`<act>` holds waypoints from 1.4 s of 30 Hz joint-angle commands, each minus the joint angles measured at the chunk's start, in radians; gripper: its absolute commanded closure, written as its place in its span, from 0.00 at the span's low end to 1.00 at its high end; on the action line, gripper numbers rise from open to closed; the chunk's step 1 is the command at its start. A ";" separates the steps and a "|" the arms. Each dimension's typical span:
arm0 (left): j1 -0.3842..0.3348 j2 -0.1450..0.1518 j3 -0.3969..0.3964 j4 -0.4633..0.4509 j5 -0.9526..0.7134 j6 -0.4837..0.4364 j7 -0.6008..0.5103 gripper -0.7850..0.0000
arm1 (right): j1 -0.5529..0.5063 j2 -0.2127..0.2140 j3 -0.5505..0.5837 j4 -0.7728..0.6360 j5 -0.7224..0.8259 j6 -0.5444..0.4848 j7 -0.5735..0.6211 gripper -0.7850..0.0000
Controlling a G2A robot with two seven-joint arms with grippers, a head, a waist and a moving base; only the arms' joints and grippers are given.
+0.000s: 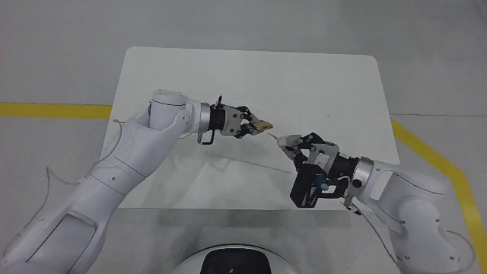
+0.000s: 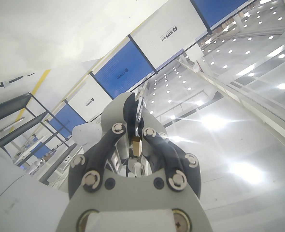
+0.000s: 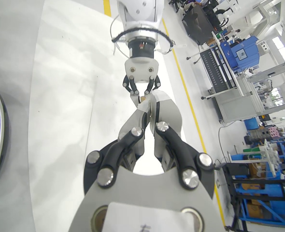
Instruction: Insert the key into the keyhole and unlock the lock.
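1. Left tool (image 2: 138,112) sits closest in its own wrist view: black linkage, white-and-black fingers (image 2: 129,108) pressed together on the small brass padlock with a shiny steel shackle (image 2: 137,146).
2. Padlock orientation there: the shackle is pinched between the pads and the brass body sits out at the fingertips.
3. Top view, leftmost: the left arm comes in from the left edge of the white rounded-corner counter (image 1: 304,76). Its tool is held in the air over the counter's middle-front area and points toward the other arm.
4. Next to the right: the thin silvery metal key (image 3: 150,115). It is clamped edge-on between the fingertips of the right tool (image 3: 149,108), so only a sliver of it shows in the right wrist view.
5. Key vs lock: the two tools face each other nearly tip to tip. In the right wrist view the padlock's brass body sits just past the right fingertips. I can't tell whether the key tip touches the lock or sits in the keyhole. From above a narrow gap seems to show between the two tools.
6. Right tool, top view: the fingers are drawn together on the key over the counter's front-right part. The right arm enters from the lower right corner.
7. Surroundings: grey floor with yellow tape lines (image 1: 46,110) around the counter. Blue and white wall panels (image 2: 123,71) show behind the left tool, and metal racks with blue bins (image 3: 258,204) lie off to the side in the right wrist view.
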 commanded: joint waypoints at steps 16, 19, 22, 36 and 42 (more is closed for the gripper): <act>0.000 -0.007 0.005 -0.016 0.004 0.053 0.089 1.00 | 0.074 -0.002 -0.151 0.026 -0.100 0.056 0.290 1.00; -0.007 -0.010 0.010 -0.007 0.005 0.053 0.088 1.00 | 0.087 -0.003 -0.169 0.027 -0.091 0.050 0.316 1.00; -0.016 -0.014 0.016 0.006 0.007 0.050 0.084 1.00 | 0.102 -0.004 -0.198 0.024 -0.081 0.038 0.344 1.00; -0.053 -0.026 0.046 0.053 0.015 0.060 0.021 1.00 | 0.175 -0.010 -0.266 0.059 -0.018 0.043 0.475 1.00; -0.064 -0.030 0.056 0.070 0.024 0.056 0.000 1.00 | 0.184 -0.011 -0.288 0.064 -0.010 0.056 0.510 1.00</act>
